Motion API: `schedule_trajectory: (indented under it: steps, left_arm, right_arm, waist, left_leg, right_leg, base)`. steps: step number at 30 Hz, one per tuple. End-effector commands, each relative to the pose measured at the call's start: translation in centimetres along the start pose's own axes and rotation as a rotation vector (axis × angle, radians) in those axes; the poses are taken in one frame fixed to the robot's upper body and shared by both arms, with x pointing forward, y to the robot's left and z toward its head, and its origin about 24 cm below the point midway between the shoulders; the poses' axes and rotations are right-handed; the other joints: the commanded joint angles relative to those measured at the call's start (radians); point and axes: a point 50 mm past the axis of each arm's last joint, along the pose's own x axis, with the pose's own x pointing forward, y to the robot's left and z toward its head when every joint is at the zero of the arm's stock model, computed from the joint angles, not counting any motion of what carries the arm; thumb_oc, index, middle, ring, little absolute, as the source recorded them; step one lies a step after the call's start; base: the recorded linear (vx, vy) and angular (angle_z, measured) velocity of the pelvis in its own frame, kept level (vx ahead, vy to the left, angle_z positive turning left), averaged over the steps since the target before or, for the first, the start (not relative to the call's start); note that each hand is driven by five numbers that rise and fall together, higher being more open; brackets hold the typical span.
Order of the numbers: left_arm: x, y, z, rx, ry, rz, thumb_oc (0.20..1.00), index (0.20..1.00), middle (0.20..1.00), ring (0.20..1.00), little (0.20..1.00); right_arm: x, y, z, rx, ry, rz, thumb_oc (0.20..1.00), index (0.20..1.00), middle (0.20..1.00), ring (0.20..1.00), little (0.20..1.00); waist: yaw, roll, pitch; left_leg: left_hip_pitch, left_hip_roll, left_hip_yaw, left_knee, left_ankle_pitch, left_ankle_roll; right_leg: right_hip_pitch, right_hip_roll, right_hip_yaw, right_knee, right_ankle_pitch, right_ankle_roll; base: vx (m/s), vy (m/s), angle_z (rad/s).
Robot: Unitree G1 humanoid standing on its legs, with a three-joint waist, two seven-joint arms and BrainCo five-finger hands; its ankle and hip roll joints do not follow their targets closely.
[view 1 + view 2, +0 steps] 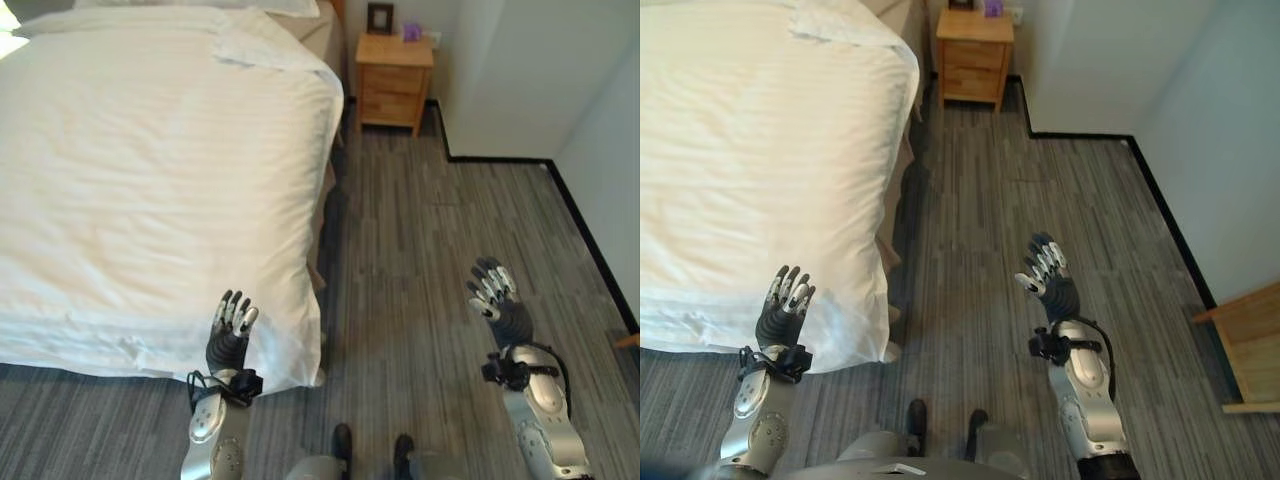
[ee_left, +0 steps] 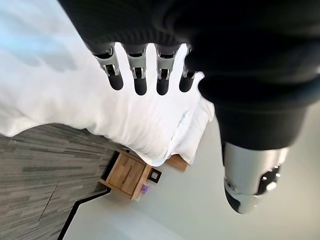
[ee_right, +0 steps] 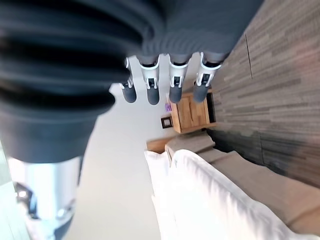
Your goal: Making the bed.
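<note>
White duvet (image 1: 150, 180) spread over the bed (image 1: 322, 40), near corner drooping toward the floor; soft, light, likely slippery, best pinched at that corner hem. Left hand (image 1: 230, 330) above it, fingers straight, empty. Right hand (image 1: 497, 295) over floor, fingers relaxed, empty

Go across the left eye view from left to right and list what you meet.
White duvet on the bed → left hand at its near corner → wooden nightstand at the far wall → right hand over the floor.
</note>
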Motion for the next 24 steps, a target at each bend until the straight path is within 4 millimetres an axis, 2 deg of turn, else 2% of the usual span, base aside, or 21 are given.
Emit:
schedule_trajectory:
  steps: [1, 2, 3, 4, 6, 7, 8, 9, 10, 11, 12, 13, 14, 16, 17, 18, 20, 21, 22, 23, 24]
  left_arm:
    - [1.2, -0.8, 3.5, 0.039, -0.175, -0.050, 1.000, 1.000, 1.000, 1.000, 1.000]
    - [1.6, -1.4, 4.0, 0.016, -0.200, -0.067, 1.000, 1.000, 1.000, 1.000, 1.000]
    - [1.6, -1.4, 4.0, 0.016, -0.200, -0.067, 1.000, 1.000, 1.000, 1.000, 1.000]
    - [2.1, -1.8, 4.2, 0.019, -0.211, -0.076, 1.000, 1.000, 1.000, 1.000, 1.000]
    - [2.2, -2.1, 4.2, 0.023, -0.209, -0.088, 1.000, 1.000, 1.000, 1.000, 1.000]
    - [2.5, -2.7, 4.3, 0.052, -0.215, -0.112, 1.000, 1.000, 1.000, 1.000, 1.000]
    - [2.5, -3.0, 4.2, 0.048, -0.213, -0.123, 1.000, 1.000, 1.000, 1.000, 1.000]
    - [2.4, -3.3, 3.9, 0.052, -0.201, -0.142, 1.000, 1.000, 1.000, 1.000, 1.000]
    - [2.2, -3.3, 3.4, 0.049, -0.185, -0.139, 1.000, 1.000, 1.000, 1.000, 1.000]
    - [2.2, -3.3, 3.5, 0.049, -0.185, -0.139, 1.000, 1.000, 1.000, 1.000, 1.000]
    - [2.2, -3.3, 3.1, 0.043, -0.168, -0.138, 1.000, 1.000, 1.000, 1.000, 1.000]
    - [2.2, -3.2, 3.0, 0.017, -0.163, -0.131, 1.000, 1.000, 1.000, 1.000, 1.000]
    - [2.0, -3.1, 2.9, -0.033, -0.157, -0.124, 1.000, 1.000, 1.000, 1.000, 1.000]
    - [1.8, -3.3, 3.1, -0.033, -0.158, -0.145, 1.000, 1.000, 1.000, 1.000, 1.000]
    - [1.7, -3.3, 3.0, -0.052, -0.151, -0.148, 1.000, 1.000, 1.000, 1.000, 1.000]
    - [1.6, -3.3, 2.7, -0.075, -0.140, -0.146, 1.000, 1.000, 1.000, 1.000, 1.000]
    - [1.4, -3.2, 2.3, -0.082, -0.121, -0.154, 1.000, 1.000, 1.000, 1.000, 1.000]
    - [1.4, -3.2, 2.3, -0.082, -0.121, -0.155, 1.000, 1.000, 1.000, 1.000, 1.000]
    - [1.2, -3.1, 1.8, -0.031, -0.096, -0.173, 1.000, 1.000, 1.000, 1.000, 1.000]
    - [1.2, -3.1, 1.8, -0.031, -0.095, -0.173, 1.000, 1.000, 1.000, 1.000, 1.000]
    - [0.9, -2.8, 1.2, -0.016, -0.071, -0.162, 1.000, 1.000, 1.000, 1.000, 1.000]
  right_arm:
    - [0.8, 1.2, 2.5, 0.021, -0.137, 0.075, 1.000, 1.000, 1.000, 1.000, 1.000]
    - [0.8, 1.1, 2.6, -0.011, -0.135, 0.079, 1.000, 1.000, 1.000, 1.000, 1.000]
    - [0.8, 1.1, 2.6, -0.012, -0.135, 0.079, 1.000, 1.000, 1.000, 1.000, 1.000]
    - [0.9, 1.1, 2.6, -0.033, -0.134, 0.079, 1.000, 1.000, 1.000, 1.000, 1.000]
    - [0.9, 1.1, 2.5, -0.036, -0.126, 0.078, 1.000, 1.000, 1.000, 1.000, 1.000]
    - [0.6, 1.3, 2.3, -0.040, -0.115, 0.083, 1.000, 1.000, 1.000, 1.000, 1.000]
    - [0.4, 1.3, 2.4, -0.033, -0.116, 0.086, 1.000, 1.000, 1.000, 1.000, 1.000]
    - [0.4, 1.4, 2.3, -0.025, -0.113, 0.100, 1.000, 1.000, 1.000, 1.000, 1.000]
    - [0.5, 1.3, 2.0, -0.035, -0.098, 0.101, 1.000, 1.000, 1.000, 1.000, 1.000]
    - [0.5, 1.3, 2.0, -0.035, -0.098, 0.101, 1.000, 1.000, 1.000, 1.000, 1.000]
    - [0.5, 1.3, 2.2, -0.031, -0.100, 0.106, 1.000, 1.000, 1.000, 1.000, 1.000]
    - [0.5, 1.4, 2.5, -0.013, -0.116, 0.109, 1.000, 1.000, 1.000, 1.000, 1.000]
    - [0.5, 1.2, 2.8, 0.025, -0.130, 0.100, 1.000, 1.000, 1.000, 1.000, 1.000]
    - [0.5, 0.4, 2.8, -0.012, -0.122, 0.074, 1.000, 1.000, 1.000, 1.000, 1.000]
    - [0.6, -0.7, 3.1, -0.080, -0.114, 0.031, 1.000, 1.000, 1.000, 1.000, 1.000]
    - [0.7, -1.2, 3.2, -0.102, -0.120, 0.005, 1.000, 1.000, 1.000, 1.000, 1.000]
    - [1.0, -1.7, 3.7, -0.111, -0.147, -0.028, 1.000, 1.000, 1.000, 1.000, 1.000]
    - [1.0, -1.7, 3.7, -0.111, -0.147, -0.028, 1.000, 1.000, 1.000, 1.000, 1.000]
    - [1.2, -1.7, 4.1, -0.131, -0.175, -0.035, 1.000, 1.000, 1.000, 1.000, 1.000]
    - [1.2, -1.7, 4.1, -0.131, -0.175, -0.035, 1.000, 1.000, 1.000, 1.000, 1.000]
    - [1.4, -1.2, 3.8, -0.142, -0.169, -0.010, 1.000, 1.000, 1.000, 1.000, 1.000]
  waist:
    - [-0.027, 0.005, 0.006]
    - [-0.050, 0.003, 0.021]
    - [-0.050, 0.006, 0.023]
    - [-0.065, 0.004, 0.027]
    - [-0.074, 0.005, 0.027]
    - [-0.100, 0.000, 0.014]
    - [-0.108, -0.001, 0.008]
    - [-0.114, 0.001, -0.009]
    - [-0.120, 0.017, -0.017]
    - [-0.122, 0.015, -0.019]
    - [-0.118, 0.012, -0.022]
    - [-0.116, -0.007, -0.021]
    - [-0.096, -0.026, -0.012]
    - [-0.057, -0.059, 0.014]
    - [-0.014, -0.067, 0.024]
    - [0.008, -0.067, 0.024]
    - [0.043, -0.056, 0.006]
    - [0.044, -0.060, 0.005]
    - [0.074, -0.032, -0.025]
    - [0.073, -0.035, -0.025]
    - [0.100, -0.014, -0.053]
  left_leg:
    - [0.095, 0.030, -0.012, 0.012, -0.088, -0.064]
    - [0.142, 0.036, -0.031, -0.017, -0.111, -0.079]
    - [0.146, 0.040, -0.031, -0.020, -0.113, -0.079]
    - [0.184, 0.050, -0.044, -0.033, -0.132, -0.091]
    - [0.204, 0.058, -0.053, -0.042, -0.141, -0.099]
    - [0.263, 0.084, -0.069, -0.041, -0.169, -0.118]
    - [0.280, 0.096, -0.079, -0.031, -0.170, -0.126]
    - [0.291, 0.139, -0.082, 0.043, -0.143, -0.149]
    - [0.285, 0.174, -0.082, 0.165, -0.052, -0.179]
    - [0.282, 0.172, -0.085, 0.165, -0.050, -0.179]
    - [0.235, 0.182, -0.064, 0.295, 0.025, -0.184]
    - [0.152, 0.203, -0.029, 0.487, 0.089, -0.187]
    - [0.087, 0.219, 0.012, 0.650, 0.123, -0.182]
    - [-0.032, 0.204, 0.062, 0.840, 0.101, -0.174]
    - [-0.139, 0.196, 0.107, 0.839, 0.069, -0.169]
    - [-0.201, 0.192, 0.123, 0.811, 0.050, -0.172]
    - [-0.263, 0.175, 0.149, 0.618, 0.045, -0.169]
    - [-0.259, 0.169, 0.152, 0.607, 0.052, -0.167]
    - [-0.290, 0.138, 0.149, 0.306, 0.072, -0.157]
    - [-0.283, 0.133, 0.150, 0.289, 0.082, -0.156]
    - [-0.284, 0.116, 0.134, 0.074, 0.146, -0.160]
  right_leg:
    - [0.054, -0.012, 0.009, -0.264, 0.184, 0.006]
    - [0.015, -0.014, 0.039, -0.366, 0.215, 0.004]
    - [0.021, -0.010, 0.037, -0.369, 0.215, 0.003]
    - [-0.019, -0.012, 0.038, -0.469, 0.255, 0.010]
    - [-0.019, -0.016, 0.035, -0.501, 0.267, 0.018]
    - [-0.046, -0.025, 0.022, -0.542, 0.301, 0.032]
    - [-0.038, -0.024, 0.012, -0.521, 0.308, 0.028]
    - [-0.024, -0.009, -0.022, -0.473, 0.288, 0.000]
    - [-0.012, 0.018, -0.029, -0.442, 0.265, -0.026]
    - [-0.013, 0.015, -0.031, -0.444, 0.267, -0.026]
    - [0.017, 0.023, -0.047, -0.440, 0.244, -0.044]
    - [0.058, 0.023, -0.067, -0.449, 0.230, -0.070]
    - [0.122, 0.042, -0.078, -0.471, 0.203, -0.104]
    - [0.212, 0.058, -0.084, -0.499, 0.155, -0.138]
    - [0.295, 0.059, -0.085, -0.535, 0.129, -0.134]
    - [0.333, 0.060, -0.088, -0.547, 0.110, -0.131]
    - [0.409, 0.064, -0.080, -0.577, 0.087, -0.114]
    - [0.408, 0.058, -0.080, -0.578, 0.089, -0.113]
    - [0.490, 0.074, -0.063, -0.595, 0.035, -0.093]
    - [0.490, 0.071, -0.064, -0.596, 0.036, -0.092]
    - [0.558, 0.083, -0.067, -0.604, 0.008, -0.076]
  base:
    - [0.38, -0.086, 0.10]
    - [0.38, -0.084, 0.18]
    - [0.48, -0.125, 0.16]
    - [0.37, -0.112, 0.08]
    - [0.46, -0.150, 0.06]
    - [0.59, -0.203, 0.16]
    - [0.96, -0.357, 0.55]
    - [0.78, -0.325, 0.49]
    - [0.60, -0.261, 0.55]
    - [0.38, -0.216, 0.27]
    - [0.29, -0.280, 0.25]
    - [0.52, -0.484, 0.19]
    - [0.52, -0.516, 0.08]
    - [0.66, -0.452, -0.12]
    - [0.77, -0.309, -0.26]
    - [0.79, -0.171, -0.20]
    - [0.55, 0.001, -0.06]
    - [0.82, 0.092, -0.13]
    - [0.59, 0.074, -0.16]
    - [1.08, 0.127, -0.13]
    - [0.51, 0.053, 0.02]
